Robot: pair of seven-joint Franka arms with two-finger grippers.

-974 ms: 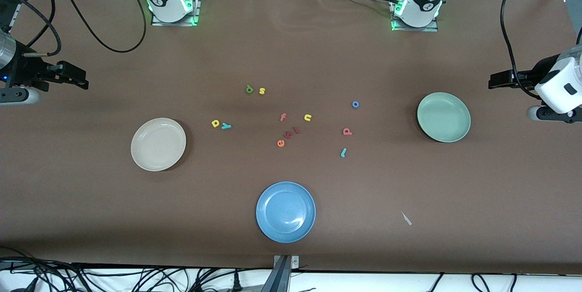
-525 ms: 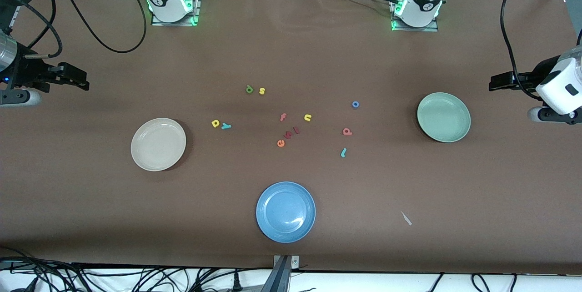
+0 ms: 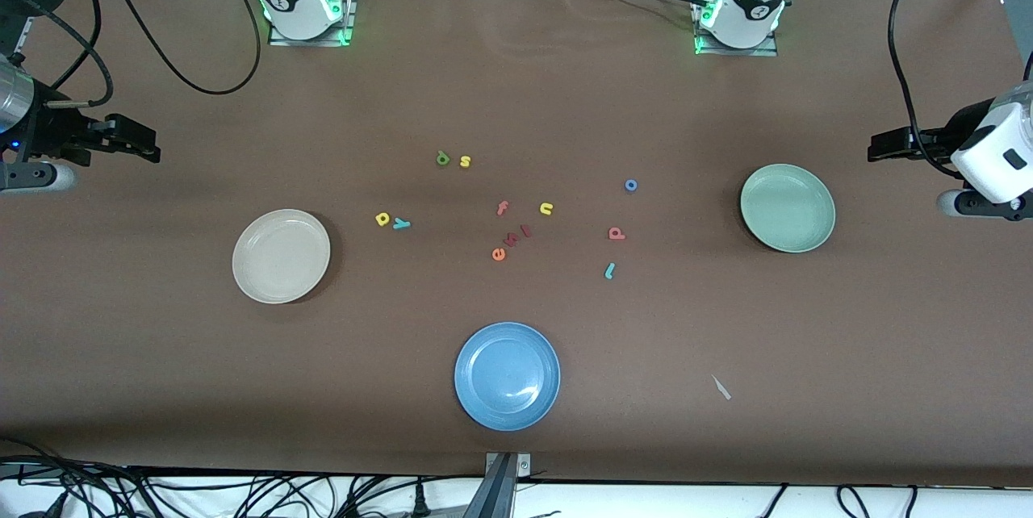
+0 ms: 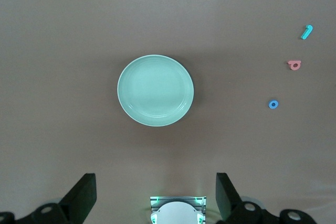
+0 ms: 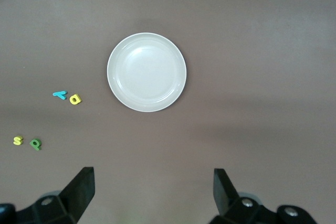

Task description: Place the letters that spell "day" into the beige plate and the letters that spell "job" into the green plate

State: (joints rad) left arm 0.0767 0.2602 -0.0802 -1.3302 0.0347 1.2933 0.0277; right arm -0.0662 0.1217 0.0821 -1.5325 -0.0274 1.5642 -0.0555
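The beige plate lies toward the right arm's end, the green plate toward the left arm's end. Between them lie the green "d", yellow "a" and teal "y", then the blue "o", pinkish "b" and teal "j". My right gripper hangs open and empty high over the table's end past the beige plate. My left gripper hangs open and empty above the end past the green plate.
A blue plate sits nearest the front camera. Spare letters lie mid-table: yellow "s", pink "f", yellow "n", orange "e". A small pale scrap lies beside the blue plate toward the left arm's end.
Both arms have shifted only very slightly at the table's ends. No letter or plate has moved.
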